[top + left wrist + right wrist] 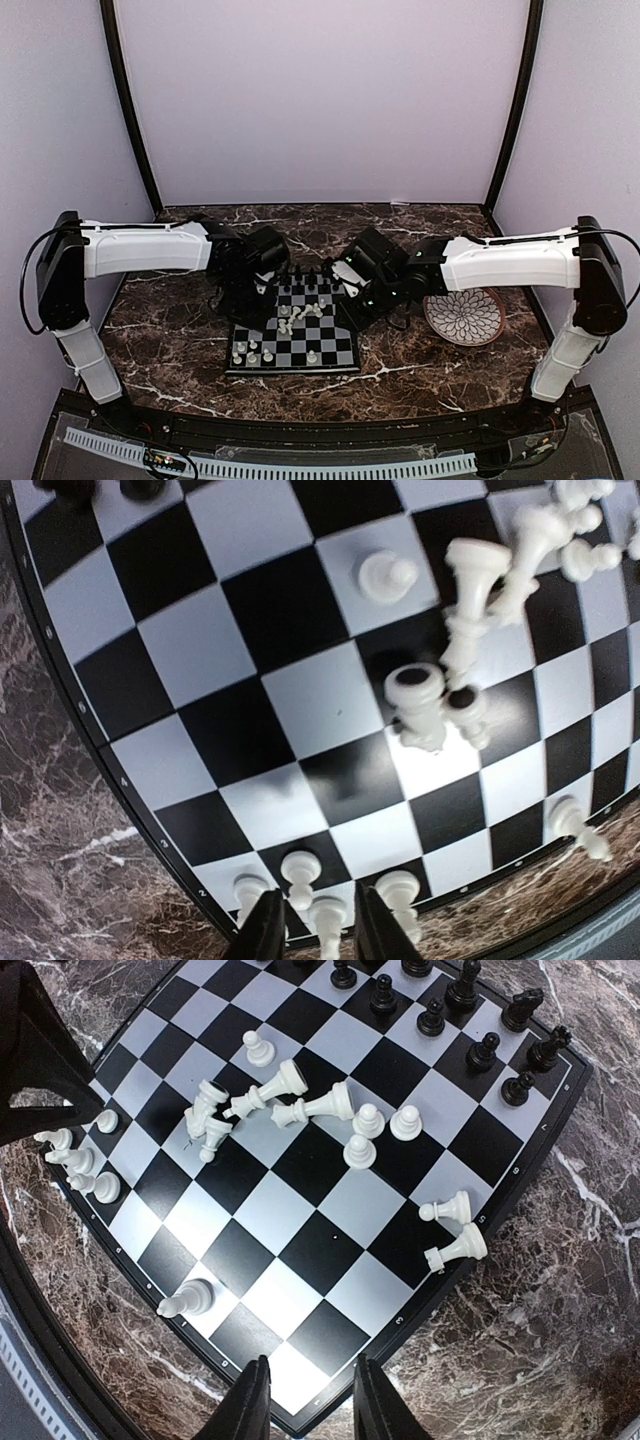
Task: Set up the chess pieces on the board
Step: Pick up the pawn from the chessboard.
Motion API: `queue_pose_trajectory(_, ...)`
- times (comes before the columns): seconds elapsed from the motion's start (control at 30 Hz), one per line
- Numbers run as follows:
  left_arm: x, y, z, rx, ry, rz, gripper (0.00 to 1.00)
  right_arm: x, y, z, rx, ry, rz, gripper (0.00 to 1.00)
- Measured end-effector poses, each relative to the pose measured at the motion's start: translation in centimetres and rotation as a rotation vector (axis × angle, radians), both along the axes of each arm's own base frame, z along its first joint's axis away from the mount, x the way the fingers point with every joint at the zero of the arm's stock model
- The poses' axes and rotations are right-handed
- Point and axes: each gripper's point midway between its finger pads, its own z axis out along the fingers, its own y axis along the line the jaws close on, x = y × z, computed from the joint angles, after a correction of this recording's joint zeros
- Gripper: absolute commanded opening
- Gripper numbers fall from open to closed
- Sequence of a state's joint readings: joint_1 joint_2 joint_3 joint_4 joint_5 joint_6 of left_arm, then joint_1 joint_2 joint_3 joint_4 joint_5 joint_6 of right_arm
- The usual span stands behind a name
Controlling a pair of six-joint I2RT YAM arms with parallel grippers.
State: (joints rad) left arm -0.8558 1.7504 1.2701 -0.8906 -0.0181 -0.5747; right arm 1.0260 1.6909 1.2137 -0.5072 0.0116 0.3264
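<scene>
The board (296,369) lies in the middle of the marble table. In the left wrist view my left gripper (320,935) stands open at the board's (300,690) near edge. A cream-white piece (328,915) is upright on the board below its empty fingers. Other white pieces (300,872) stand beside it, and several lie tumbled (480,590) mid-board. My right gripper (305,1405) hangs open and empty above the board's right side. Black pieces (430,1015) stand along the far rows. A heap of white pieces (290,1100) lies in the centre.
A round white patterned plate (464,316) with a brown rim sits right of the board, under the right arm. Two white pieces (455,1228) lie near the board's right edge, and a lone one (188,1300) lies near the corner. Purple walls enclose the table.
</scene>
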Motion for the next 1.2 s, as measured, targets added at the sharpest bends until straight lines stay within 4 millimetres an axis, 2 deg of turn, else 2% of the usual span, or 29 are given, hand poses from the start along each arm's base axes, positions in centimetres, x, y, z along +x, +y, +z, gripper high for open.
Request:
queue_pose_trajectory(0.2, 3.2, -2.6, 2.8, -0.068, -0.077, -0.01, 0.28, 0.0, 0.0, 0.0, 0.001, 0.0, -0.001, 0.3)
queue_pose_trajectory(0.57, 8.2, -4.1, 1.4, -0.075, -0.079, 0.007, 0.28, 0.1, -0.1, 0.0, -0.002, -0.002, -0.005, 0.3)
queue_pose_trajectory(0.83, 8.4, -4.5, -0.3, -0.071, -0.03, -0.019, 0.26, 0.0, -0.8, 0.0, -0.005, -0.003, -0.021, 0.3)
queue_pose_trajectory(1.03, 8.5, -4.3, -0.6, -0.075, -0.018, -0.024, 0.25, 0.0, -0.9, 0.6, 0.01, -0.01, -0.031, 0.3)
queue_pose_trajectory(1.2, 8.8, -4.4, -0.8, -0.076, -0.013, -0.025, 0.23, -0.1, -1.1, 0.4, 0.008, -0.003, -0.038, 0.3)
